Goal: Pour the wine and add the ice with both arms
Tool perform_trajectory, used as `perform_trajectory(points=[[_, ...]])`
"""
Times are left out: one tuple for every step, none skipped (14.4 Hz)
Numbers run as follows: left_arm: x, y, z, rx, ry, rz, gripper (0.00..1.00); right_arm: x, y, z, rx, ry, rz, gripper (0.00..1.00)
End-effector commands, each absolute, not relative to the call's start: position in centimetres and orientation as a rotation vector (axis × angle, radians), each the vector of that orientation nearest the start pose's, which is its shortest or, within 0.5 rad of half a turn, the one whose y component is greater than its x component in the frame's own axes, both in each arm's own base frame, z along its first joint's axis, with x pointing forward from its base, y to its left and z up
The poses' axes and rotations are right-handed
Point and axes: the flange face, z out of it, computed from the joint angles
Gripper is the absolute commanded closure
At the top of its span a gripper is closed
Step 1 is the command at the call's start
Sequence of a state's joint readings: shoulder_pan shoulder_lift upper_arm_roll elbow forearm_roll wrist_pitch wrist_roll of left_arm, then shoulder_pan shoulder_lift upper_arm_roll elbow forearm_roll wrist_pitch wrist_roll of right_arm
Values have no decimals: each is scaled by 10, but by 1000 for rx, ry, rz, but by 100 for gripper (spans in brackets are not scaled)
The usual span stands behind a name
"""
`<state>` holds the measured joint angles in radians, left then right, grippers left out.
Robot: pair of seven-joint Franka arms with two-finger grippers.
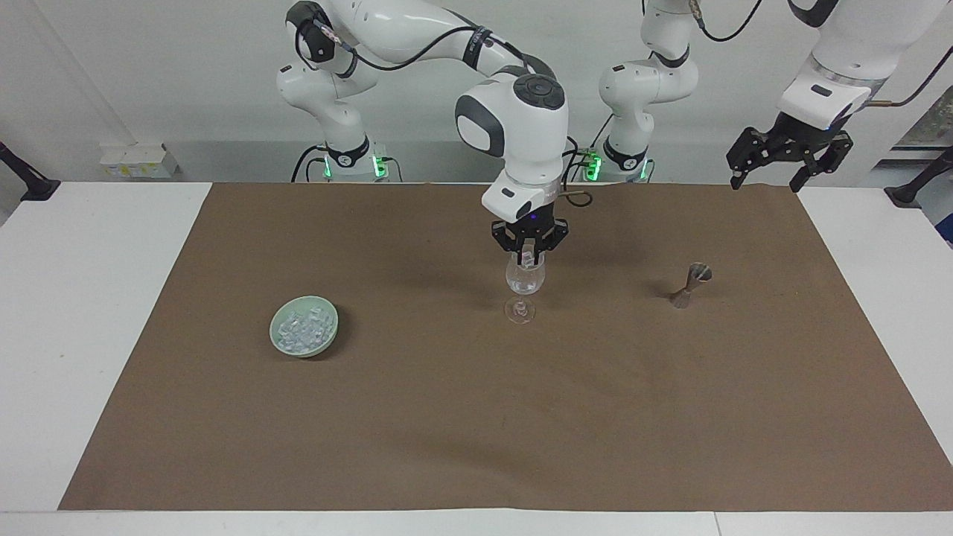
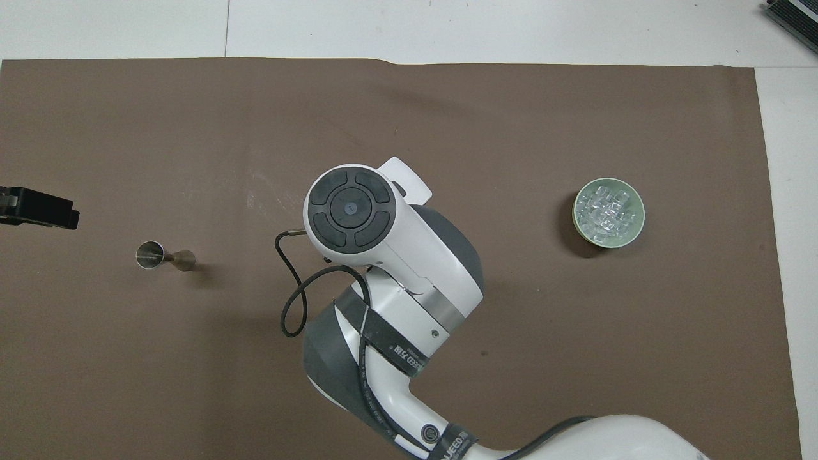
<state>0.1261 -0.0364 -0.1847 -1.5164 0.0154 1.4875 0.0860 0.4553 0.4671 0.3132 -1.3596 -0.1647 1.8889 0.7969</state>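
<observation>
While the left arm is waiting up at its own end of the table, the facing view is showing its left gripper (image 1: 789, 165) hanging in the air with its fingers spread wide and nothing between them. The right gripper (image 1: 527, 257) is pointing straight down over the mouth of the wine glass (image 1: 523, 281), its fingertips pinching in close on a small clear cube of ice (image 1: 526, 260) — the glass itself is standing upright on the brown mat (image 1: 476, 417). The rest of the ice (image 1: 302, 328) is lying heaped in the green bowl (image 1: 279, 344), toward the right arm's end of the table. A metal jigger (image 1: 690, 284) is standing toward the left arm's end.

From overhead, the right arm (image 2: 383, 255) is covering its own gripper and the glass entirely — only a black tip of the left gripper (image 2: 38, 212) is showing, near the jigger (image 2: 165, 257). The bowl (image 2: 639, 225) is sitting well apart from both, its ice (image 2: 607, 212) glittering.
</observation>
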Motion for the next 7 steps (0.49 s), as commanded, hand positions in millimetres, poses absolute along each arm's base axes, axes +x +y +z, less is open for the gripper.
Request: perform_trajectory(points=[[528,-25,663,-3096,219,1,0,539,449,475,-3111,58,-133,67],[528,-25,663,-3097,220,1,0,539,449,475,-3111,58,-133,67],[528,-25,664,-3098,217,-4,0,539,449,475,-3111,58,-133,67],[528,-24,664,-3099,215,-4,0,539,449,475,-3111,58,-133,67],[528,-22,664,-3100,208,-2,0,539,449,475,-3111,58,-133,67],[527,-19,665,-3103,199,-4,0,539,449,475,-3111,55,-133,67],[527,-19,665,-3103,199,-4,0,539,450,475,-3110,53,-133,67]])
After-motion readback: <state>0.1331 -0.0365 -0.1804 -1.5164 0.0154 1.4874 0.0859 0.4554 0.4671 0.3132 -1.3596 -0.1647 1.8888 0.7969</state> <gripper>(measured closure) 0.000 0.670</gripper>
